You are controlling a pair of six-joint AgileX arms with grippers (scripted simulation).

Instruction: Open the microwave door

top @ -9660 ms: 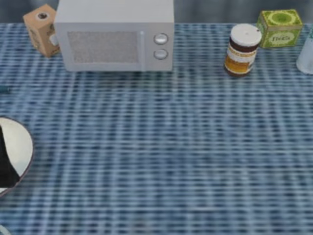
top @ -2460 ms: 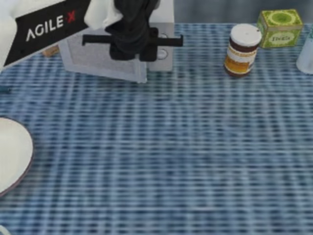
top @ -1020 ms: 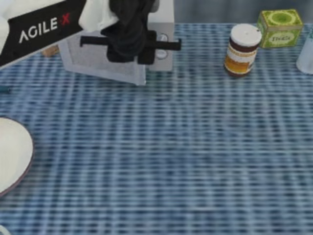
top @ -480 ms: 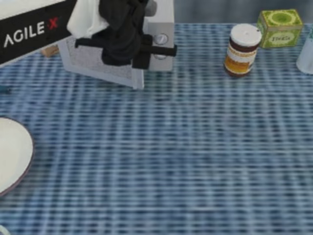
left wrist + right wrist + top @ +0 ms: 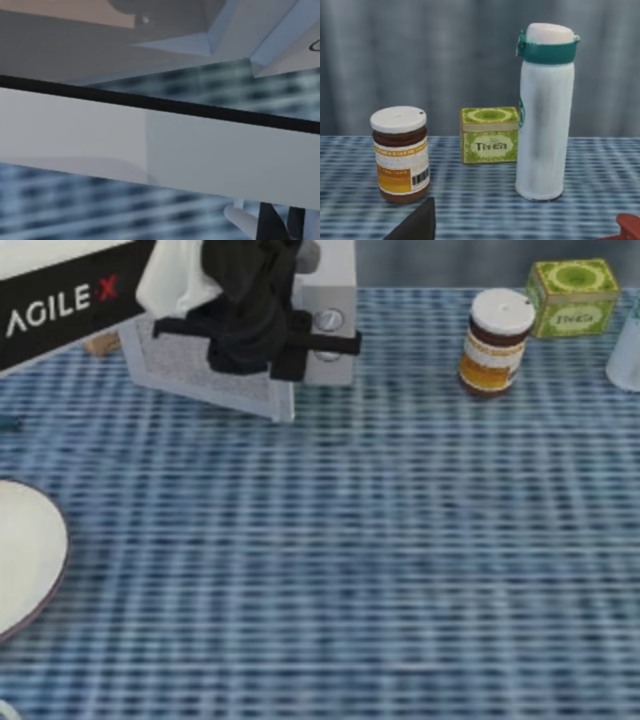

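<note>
Blue-checked cloth across the whole desk point(image 5: 400, 570), dull grey backdrop beyond its far edge. At the far left of the desk, the microwave point(image 5: 335, 265), half covered by the left arm reaching in from the top view's left. Hinged on its left side, the microwave door point(image 5: 190, 375) now stands angled out from the body, its free handle edge swung toward the near side of the desk; lay flush with the front some ten seconds ago, stood only slightly ajar two and a half seconds ago, and has barely moved in the last half second. Amounts to a partly opened door, likely well short of a full swing, so more pulling along the hinge arc looks needed. Over the handle edge sits the left gripper point(image 5: 285, 355); cannot tell whether the jaws are clamped or apart, with the wrist blocking them from above and the left wrist view filled by the door's edge up close. Off the top view altogether, the right arm, idle; only a dark tip of the right gripper point(image 5: 412, 227) showing, jaws not readable. Untouched on the right: flask point(image 5: 542, 115), jar point(image 5: 495, 340), tea box point(image 5: 572, 295).
</note>
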